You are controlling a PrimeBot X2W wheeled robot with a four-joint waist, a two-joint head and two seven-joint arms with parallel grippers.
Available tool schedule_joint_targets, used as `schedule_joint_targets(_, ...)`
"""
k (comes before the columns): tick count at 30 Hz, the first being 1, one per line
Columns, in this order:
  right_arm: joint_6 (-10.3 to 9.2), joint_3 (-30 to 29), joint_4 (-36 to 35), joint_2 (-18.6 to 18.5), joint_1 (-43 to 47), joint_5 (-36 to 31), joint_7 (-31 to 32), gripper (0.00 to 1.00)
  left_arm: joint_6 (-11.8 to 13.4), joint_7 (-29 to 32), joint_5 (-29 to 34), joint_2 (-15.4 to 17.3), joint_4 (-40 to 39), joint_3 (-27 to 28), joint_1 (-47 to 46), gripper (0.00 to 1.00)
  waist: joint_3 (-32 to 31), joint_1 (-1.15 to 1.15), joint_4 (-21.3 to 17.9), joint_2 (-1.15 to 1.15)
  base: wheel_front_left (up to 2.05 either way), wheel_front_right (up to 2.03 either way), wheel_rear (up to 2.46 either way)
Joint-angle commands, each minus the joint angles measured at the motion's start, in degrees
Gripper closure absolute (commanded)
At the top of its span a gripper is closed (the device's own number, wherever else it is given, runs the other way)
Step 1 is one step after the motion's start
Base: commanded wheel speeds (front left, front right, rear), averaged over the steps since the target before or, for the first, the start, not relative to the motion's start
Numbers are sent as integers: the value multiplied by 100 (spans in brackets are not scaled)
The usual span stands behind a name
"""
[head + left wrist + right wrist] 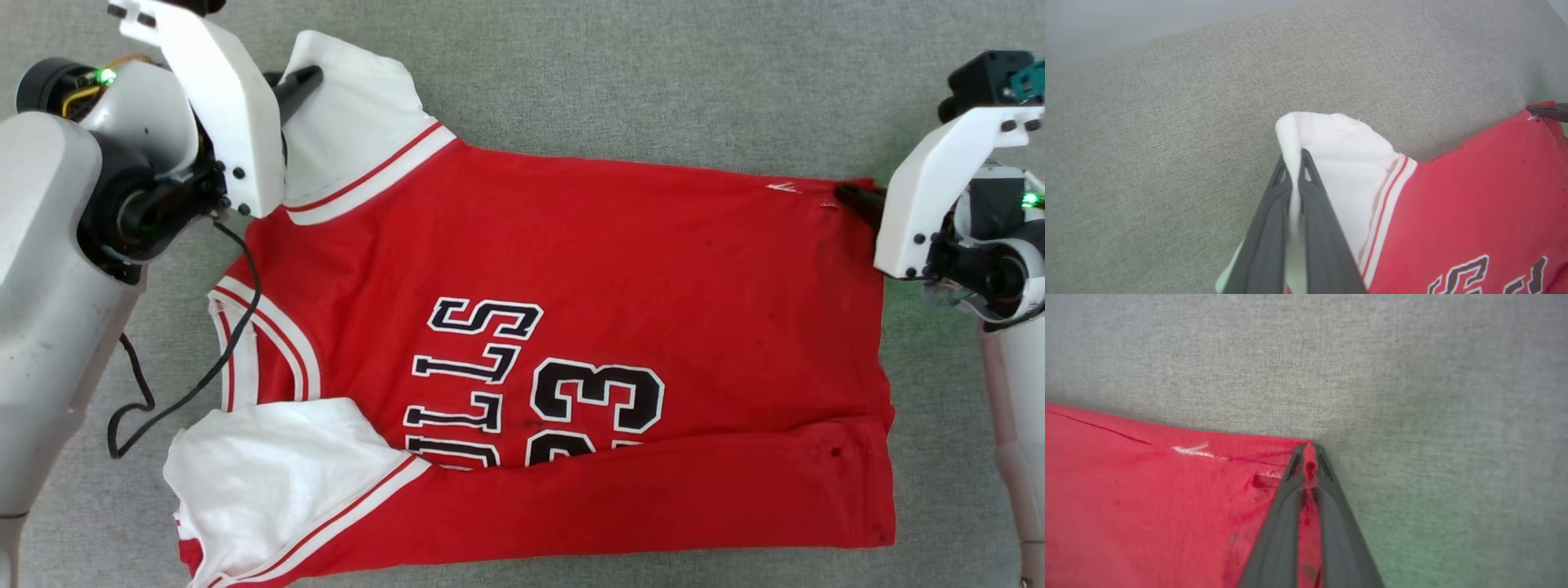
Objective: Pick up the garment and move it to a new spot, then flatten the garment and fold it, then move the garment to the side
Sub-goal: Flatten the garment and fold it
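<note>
Nearest me, the garment (620, 261) has its near long edge lapped over in a strip (653, 498), hiding part of the lettering (535, 384). It lies lengthwise left to right on the grey cloth surface (653, 73), collar leftward. My left pincer (1293, 165) is clamped on the far white sleeve (1347, 155), my right pincer (1309, 457) on the far hem corner (1284, 451), the far edge running between them. I judge that edge folds toward me next; bare surface lies beyond.

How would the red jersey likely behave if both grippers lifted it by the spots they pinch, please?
Probably floppy: the jersey lies with its near edge folded over, so its middle would likely sag between the left gripper and right gripper. It looks thin and light. The pinches are small, so cloth might slip.
</note>
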Motion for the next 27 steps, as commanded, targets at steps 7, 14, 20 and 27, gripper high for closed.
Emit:
schedule_joint_targets(7,-2,140,-455,-126,296,-183,-514,100,-7,-429,-150,70,74,155,510,100,-443,0,-22,0,0,0,0)
schedule_joint_targets(14,-2,124,-1130,-185,1020,-195,-850,100,194,-982,-353,221,-305,347,1464,100,-1033,0,19,0,0,0,0)
schedule_joint_targets(20,-3,164,-1604,-191,2117,-290,-1130,100,520,-1575,-608,399,-647,497,2894,100,-1696,0,66,0,0,0,0)
schedule_joint_targets(27,-3,-57,-1806,-86,3300,-222,-1368,100,961,-1911,-1062,397,-960,512,4540,100,-2138,0,127,0,0,0,0)
